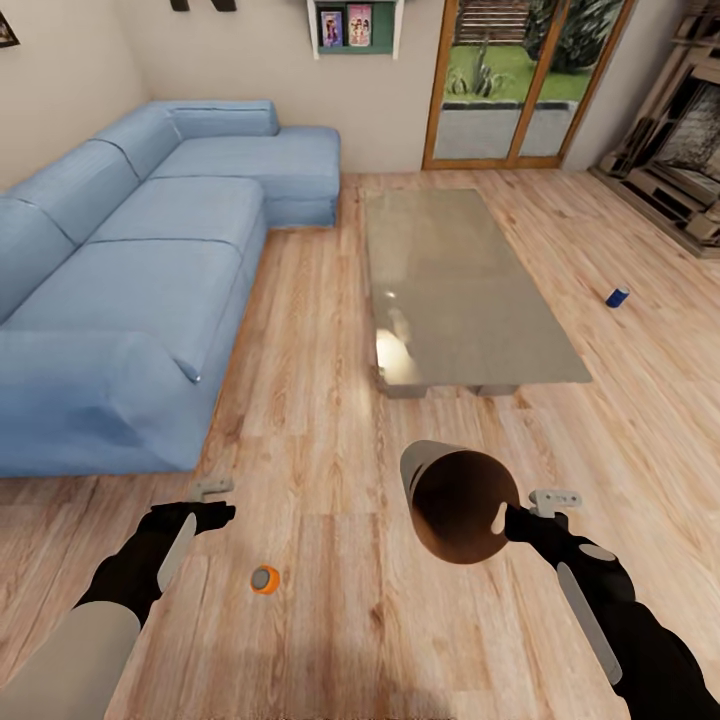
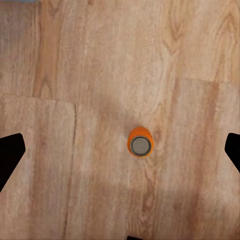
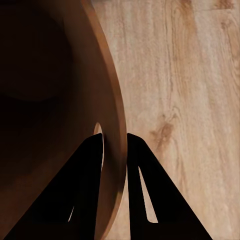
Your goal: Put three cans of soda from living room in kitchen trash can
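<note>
Our left gripper [image 1: 212,503] sits at about eight o'clock in the head view, over bare wood floor [image 1: 330,480], its jaws spread wide with nothing between them. In the left wrist view the two dark fingertips [image 2: 10,157] stand far apart at opposite edges, and one orange soda can [image 2: 140,142] stands upright on the planks between them, touching neither. In the head view that same orange can [image 1: 265,579] stands on the floor at about seven o'clock, just beside the left gripper, its grey top facing up.

We count two soda cans in sight. The second, a dark blue can [image 1: 617,296], lies on the floor at about three o'clock, well apart from both arms, between the glass-topped low table [image 1: 460,290] and the fireplace [image 1: 680,165].

One blue sofa [image 1: 140,260] fills the ten o'clock side.

Our right gripper [image 1: 510,520] is at about five o'clock, closed on the rim of the one trash can [image 1: 455,500], which hangs tilted above the floor with its copper-brown inside turned toward us. In the right wrist view the two dark fingers [image 3: 85,185] pinch the bin's wall [image 3: 112,110], one inside and one outside, next to the handle hole.
</note>
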Controlling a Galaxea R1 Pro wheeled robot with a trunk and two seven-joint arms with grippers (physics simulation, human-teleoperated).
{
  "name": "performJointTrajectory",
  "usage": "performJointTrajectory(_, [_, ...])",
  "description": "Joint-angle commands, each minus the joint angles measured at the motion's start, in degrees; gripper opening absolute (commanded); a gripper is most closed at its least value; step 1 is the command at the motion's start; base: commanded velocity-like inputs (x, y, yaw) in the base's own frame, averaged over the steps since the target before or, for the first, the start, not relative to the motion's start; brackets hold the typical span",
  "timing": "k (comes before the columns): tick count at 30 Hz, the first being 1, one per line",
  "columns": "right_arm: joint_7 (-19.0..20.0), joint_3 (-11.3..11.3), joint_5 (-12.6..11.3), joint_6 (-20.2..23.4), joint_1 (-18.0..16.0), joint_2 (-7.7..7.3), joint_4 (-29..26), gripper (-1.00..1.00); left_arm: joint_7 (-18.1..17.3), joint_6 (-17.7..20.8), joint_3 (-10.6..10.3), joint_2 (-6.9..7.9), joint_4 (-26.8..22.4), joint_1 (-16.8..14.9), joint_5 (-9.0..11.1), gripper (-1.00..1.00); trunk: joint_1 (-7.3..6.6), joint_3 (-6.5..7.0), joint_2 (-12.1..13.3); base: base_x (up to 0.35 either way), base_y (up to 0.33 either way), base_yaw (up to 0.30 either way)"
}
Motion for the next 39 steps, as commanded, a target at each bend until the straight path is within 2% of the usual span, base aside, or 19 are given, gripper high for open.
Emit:
performJointTrajectory(1, [0.37,-0.01,-0.40,-0.02,-0.03,0.01,-0.06,-1.00,0.00,0.00,0.00,0.00,0.00,0.00,-0.01,1.00,0.00,-0.08,0.00,0.001,0.000,0.041])
performJointTrajectory(7, [0.37,-0.01,-0.40,-0.02,-0.04,0.01,-0.06,-1.00,0.00,0.00,-0.05,-0.02,-0.07,0.00,-0.06,1.00,0.00,-0.61,0.00,0.041,-0.011,0.012])
performJointTrajectory(21, [0.37,-0.01,-0.40,-0.02,-0.03,0.01,-0.08,-1.00,0.00,0.02,-0.07,-0.04,-0.03,0.00,-0.09,1.00,0.00,-1.85,0.00,0.243,-0.142,0.000])
performJointTrajectory(30, [0.35,0.05,-0.40,-0.02,-0.02,0.01,0.00,-1.00,0.08,0.01,0.07,-0.08,-0.07,0.00,-0.04,1.00,0.00,-2.65,0.00,0.036,-0.021,0.000])
performJointTrajectory(39, [0.37,0.07,-0.40,-0.02,-0.03,0.01,0.01,-1.00,0.44,0.00,0.02,-0.09,0.01,0.00,-0.09,1.00,1.97,-5.06,-3.61,0.002,-0.001,0.000])
